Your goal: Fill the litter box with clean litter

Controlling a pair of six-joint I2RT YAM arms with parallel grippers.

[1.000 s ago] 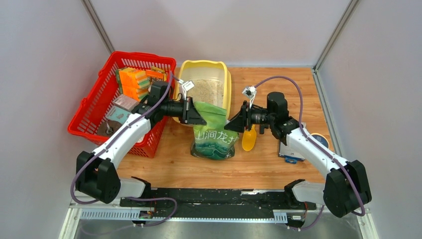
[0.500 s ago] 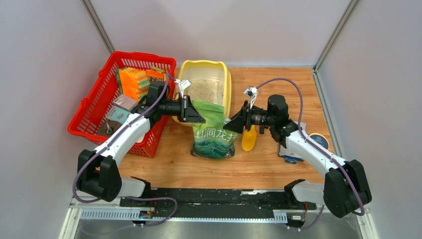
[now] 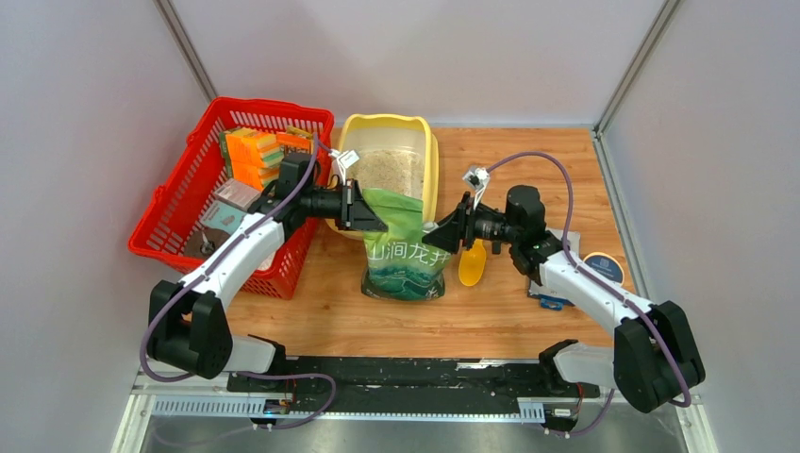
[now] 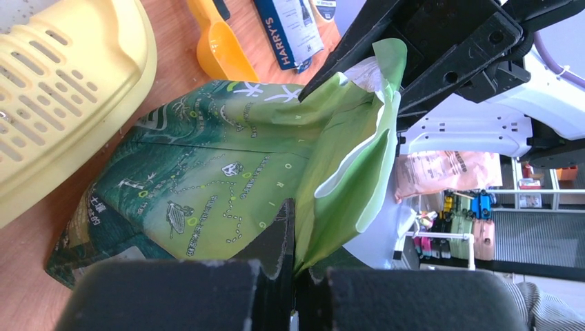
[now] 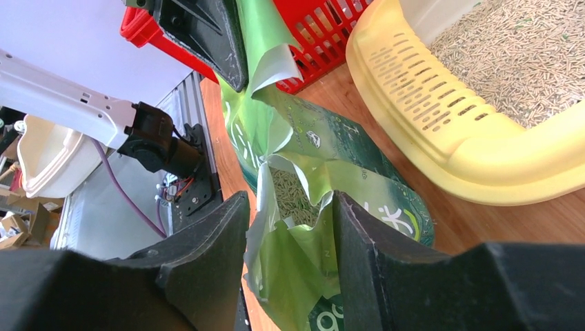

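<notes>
The pale yellow litter box (image 3: 430,156) stands at the back centre, and clean litter (image 3: 389,172) covers its floor. Just in front of it stands the green pouch (image 3: 406,262). My left gripper (image 3: 374,219) is shut on the pouch's top left edge; in the left wrist view the film runs into the closed jaws (image 4: 295,276). At the pouch's top right corner my right gripper (image 3: 437,236) is open, with the crumpled torn edge (image 5: 303,248) between its fingers. Pellets of litter (image 5: 290,193) show inside the pouch mouth. The litter box rim (image 5: 441,131) lies just beyond.
A red mesh basket (image 3: 179,222) with boxes and sponges stands at the left, under my left arm. An orange scoop (image 3: 472,264) lies right of the pouch. A blue package (image 3: 552,291) and a round tin (image 3: 604,267) sit under my right arm.
My right gripper is still at the pouch's top right edge. The left gripper has shifted slightly back and left, still holding the pouch.
</notes>
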